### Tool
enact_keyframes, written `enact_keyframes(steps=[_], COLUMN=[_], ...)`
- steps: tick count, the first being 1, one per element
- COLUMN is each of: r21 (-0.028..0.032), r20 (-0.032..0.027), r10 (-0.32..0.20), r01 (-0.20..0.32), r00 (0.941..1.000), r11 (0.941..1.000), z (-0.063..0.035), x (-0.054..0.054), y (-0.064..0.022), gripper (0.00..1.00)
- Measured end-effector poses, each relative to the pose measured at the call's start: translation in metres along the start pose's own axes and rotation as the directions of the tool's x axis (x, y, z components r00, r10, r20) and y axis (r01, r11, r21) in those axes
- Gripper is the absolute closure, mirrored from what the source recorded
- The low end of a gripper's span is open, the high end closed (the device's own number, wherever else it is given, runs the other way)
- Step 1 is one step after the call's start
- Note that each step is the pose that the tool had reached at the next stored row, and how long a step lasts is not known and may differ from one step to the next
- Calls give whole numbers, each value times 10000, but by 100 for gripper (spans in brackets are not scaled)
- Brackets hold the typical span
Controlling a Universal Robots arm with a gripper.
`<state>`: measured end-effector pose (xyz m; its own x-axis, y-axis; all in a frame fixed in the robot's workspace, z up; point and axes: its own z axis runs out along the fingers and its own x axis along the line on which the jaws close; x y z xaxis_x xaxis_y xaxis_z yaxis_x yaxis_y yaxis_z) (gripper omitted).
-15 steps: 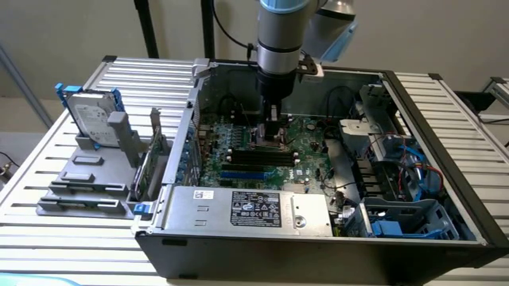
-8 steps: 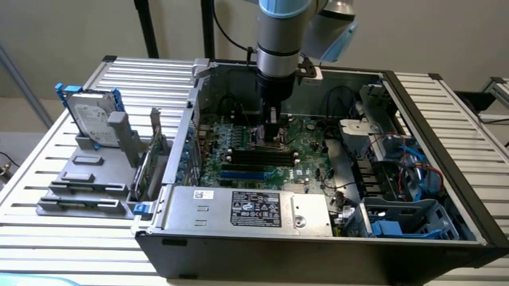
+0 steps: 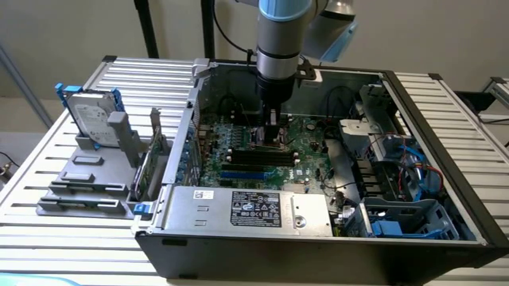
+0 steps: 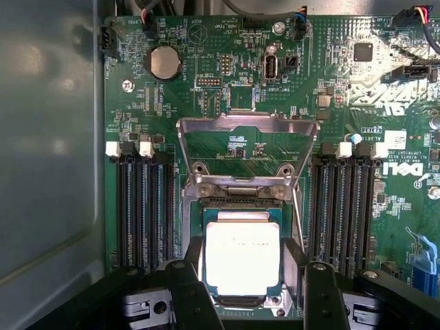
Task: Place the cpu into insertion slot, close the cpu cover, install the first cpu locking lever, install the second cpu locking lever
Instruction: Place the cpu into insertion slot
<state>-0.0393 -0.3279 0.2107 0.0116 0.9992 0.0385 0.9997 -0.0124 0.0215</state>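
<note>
The pale cpu point(image 4: 242, 258) lies flat inside the insertion slot point(image 4: 237, 203), a black socket with a silver rim. The cpu cover point(image 4: 247, 125), a silvery frame with a cut-out centre, stands swung open beyond the slot's hinge. A thin locking lever point(image 4: 297, 214) runs along one side of the slot. My gripper point(image 4: 251, 294) is open just above the cpu, its black fingers point(image 4: 187, 292) standing on either side of the chip, with a gap on at least one side. In the exterior view the gripper point(image 3: 270, 132) reaches straight down into the computer case onto the green motherboard point(image 3: 306, 140).
Long black memory slots point(image 4: 144, 206) flank the socket on both sides. A grey labelled metal box point(image 3: 247, 208) lies at the case's front. Cables and a blue drive cage point(image 3: 406, 220) fill the exterior view's right. A hard drive point(image 3: 92, 119) stands outside on the exterior view's left.
</note>
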Motion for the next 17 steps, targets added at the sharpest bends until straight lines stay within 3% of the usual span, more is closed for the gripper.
enact_keyframes(steps=[12,17], r21=[-5,-8], r20=[64,166], r10=[105,103], r01=[-105,-102], r00=[9999,9998], r11=[9999,9999], z=[31,39], x=[-1,-1], y=[-1,-1], gripper=[46,46])
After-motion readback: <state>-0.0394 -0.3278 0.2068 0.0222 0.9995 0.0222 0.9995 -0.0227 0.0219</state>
